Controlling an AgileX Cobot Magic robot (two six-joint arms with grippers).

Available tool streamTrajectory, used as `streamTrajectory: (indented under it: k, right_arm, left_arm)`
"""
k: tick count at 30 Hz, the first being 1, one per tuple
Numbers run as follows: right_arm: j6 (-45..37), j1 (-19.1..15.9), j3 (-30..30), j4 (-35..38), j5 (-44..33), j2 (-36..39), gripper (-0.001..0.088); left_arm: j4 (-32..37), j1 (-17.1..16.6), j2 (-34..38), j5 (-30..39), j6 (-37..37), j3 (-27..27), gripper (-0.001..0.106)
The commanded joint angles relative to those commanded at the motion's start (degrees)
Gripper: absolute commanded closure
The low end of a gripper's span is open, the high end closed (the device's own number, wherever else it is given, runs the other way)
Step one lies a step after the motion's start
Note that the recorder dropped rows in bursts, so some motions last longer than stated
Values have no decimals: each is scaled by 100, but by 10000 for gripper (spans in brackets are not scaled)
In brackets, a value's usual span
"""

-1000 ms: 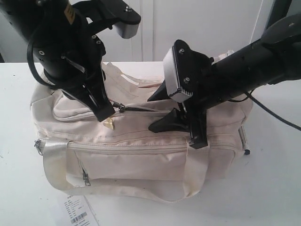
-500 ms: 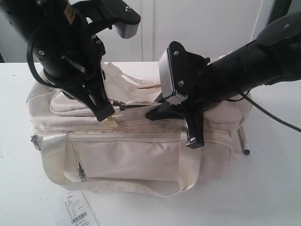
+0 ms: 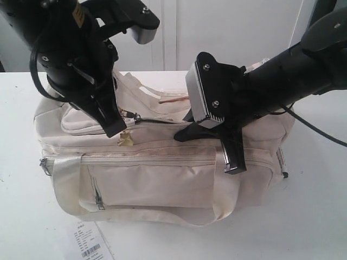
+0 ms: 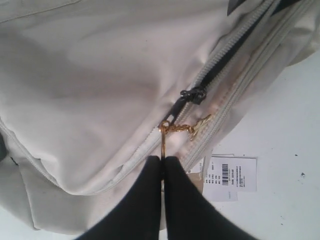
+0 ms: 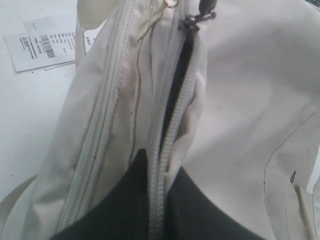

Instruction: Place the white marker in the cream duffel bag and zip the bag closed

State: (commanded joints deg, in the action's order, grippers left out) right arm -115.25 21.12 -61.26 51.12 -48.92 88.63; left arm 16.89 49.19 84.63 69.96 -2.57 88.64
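One barcoded tag [image 3: 89, 246] beside duffel [image 3: 162, 184]; print illegible.

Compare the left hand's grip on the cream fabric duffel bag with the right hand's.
The left hand pinches the thin gold pull at the black slider; the right hand pinches the zip's toothed edge itself. In the exterior view the left hand sits left of the middle of the cream fabric duffel bag, the right hand right of it. Both are shut on the top zip.
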Motion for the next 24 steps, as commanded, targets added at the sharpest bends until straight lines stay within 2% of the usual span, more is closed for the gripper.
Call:
streamTrajectory:
  k: [15,24]
  right_arm:
    - [0,0,0,0,17,0,868]
    - [0,0,0,0,38,0,868]
  left_arm:
    - [309,-11,0,0,-196,0,1053]
    - [28,-528,0,0,-379,0,1053]
